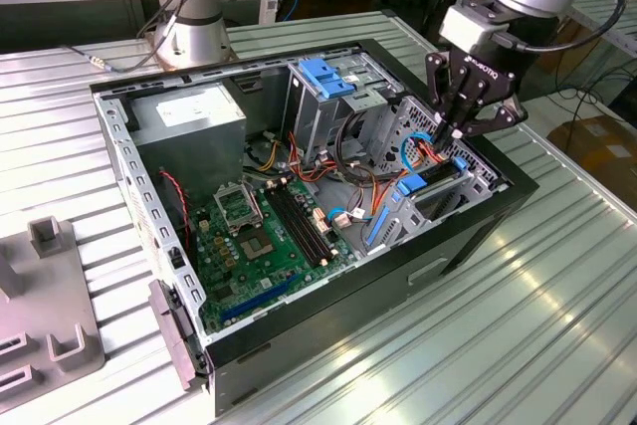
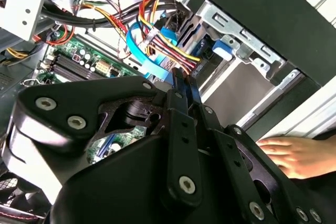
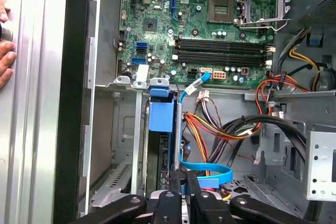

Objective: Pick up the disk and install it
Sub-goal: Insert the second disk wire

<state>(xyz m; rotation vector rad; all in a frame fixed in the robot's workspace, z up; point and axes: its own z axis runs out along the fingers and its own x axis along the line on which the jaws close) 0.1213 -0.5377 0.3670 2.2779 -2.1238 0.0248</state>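
Our gripper (image 1: 456, 132), fingers pinched together, sits down in the drive cage (image 1: 438, 181) beside blue cables (image 3: 202, 169); whether it holds anything, we can't tell.

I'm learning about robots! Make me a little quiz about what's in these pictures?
1. True or false: the computer case is open, so its green motherboard shows.
2. Where is the end effector?
A. Over the silver power supply
B. Down at the drive cage, at the exterior view's right end of the case
C. Resting on the table outside the case
3. In the second wrist view, which part of a person lies just outside the case?

Key: 1 true; 2 B; 3 a hand.
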